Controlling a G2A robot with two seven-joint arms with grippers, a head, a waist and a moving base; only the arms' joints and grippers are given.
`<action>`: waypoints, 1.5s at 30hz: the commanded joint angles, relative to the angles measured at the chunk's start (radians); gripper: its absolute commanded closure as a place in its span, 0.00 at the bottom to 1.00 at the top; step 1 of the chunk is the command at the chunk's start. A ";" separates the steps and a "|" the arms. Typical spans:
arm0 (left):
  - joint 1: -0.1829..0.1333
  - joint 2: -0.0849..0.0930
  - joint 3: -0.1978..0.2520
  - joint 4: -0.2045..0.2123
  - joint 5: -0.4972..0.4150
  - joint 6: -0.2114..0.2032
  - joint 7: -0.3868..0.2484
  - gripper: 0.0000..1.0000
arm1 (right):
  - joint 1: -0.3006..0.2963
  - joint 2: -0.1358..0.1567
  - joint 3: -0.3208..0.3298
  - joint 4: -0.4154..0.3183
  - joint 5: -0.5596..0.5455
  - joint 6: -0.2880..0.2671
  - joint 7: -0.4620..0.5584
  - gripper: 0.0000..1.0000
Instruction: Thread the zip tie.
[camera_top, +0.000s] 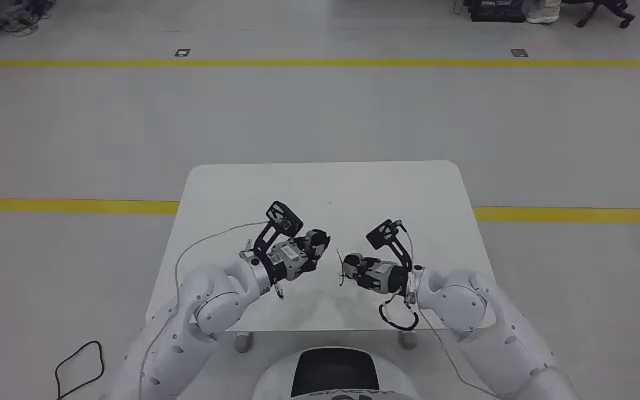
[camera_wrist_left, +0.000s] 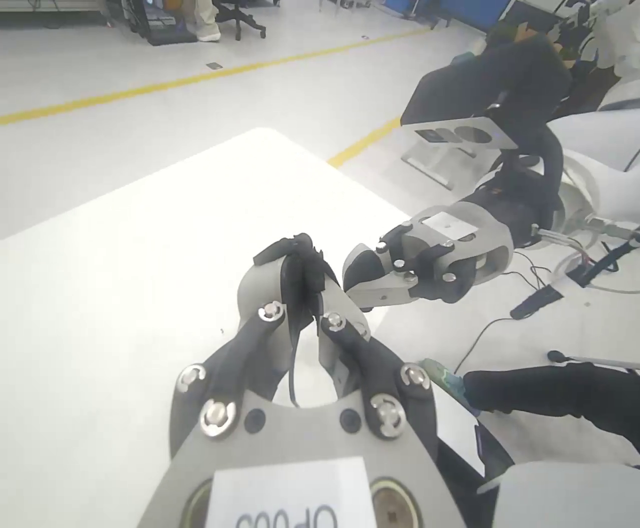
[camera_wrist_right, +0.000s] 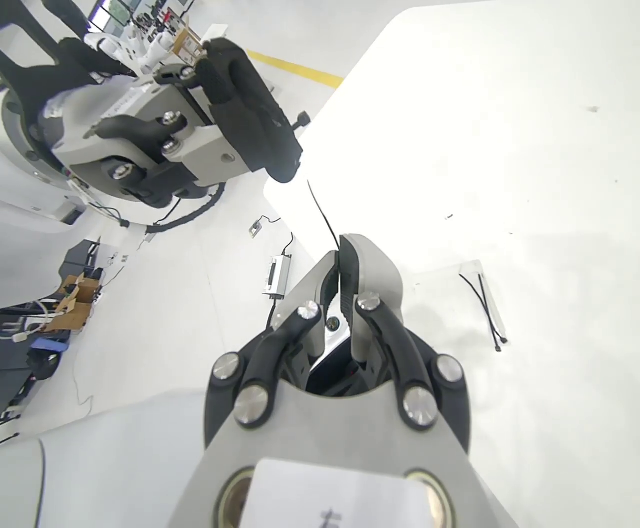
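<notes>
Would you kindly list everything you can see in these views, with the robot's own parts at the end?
table: one, white, under both arms.
tie: one, black, pinched in the right gripper, free end pointing at the left gripper.
strand: one, black, pinched in the left gripper, trailing back toward its palm; I cannot tell whether it is part of the same tie.
spare ties: two, black, lying side by side on the table.
floor lines: two, yellow, across the grey floor.
left gripper: one, grey and black, shut, above the table.
right gripper: one, grey and black, shut, facing the left gripper, close but apart.
</notes>
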 joint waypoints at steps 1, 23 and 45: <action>0.004 0.001 0.010 -0.012 0.076 0.004 0.008 1.00 | 0.014 0.001 -0.002 0.002 0.023 0.012 0.039 1.00; 0.040 0.024 0.044 -0.061 0.309 -0.024 0.015 1.00 | 0.231 0.006 -0.058 0.052 0.135 0.207 0.415 1.00; 0.035 0.032 0.087 -0.087 0.523 -0.001 -0.013 1.00 | 0.267 0.010 -0.092 0.073 0.119 0.270 0.471 1.00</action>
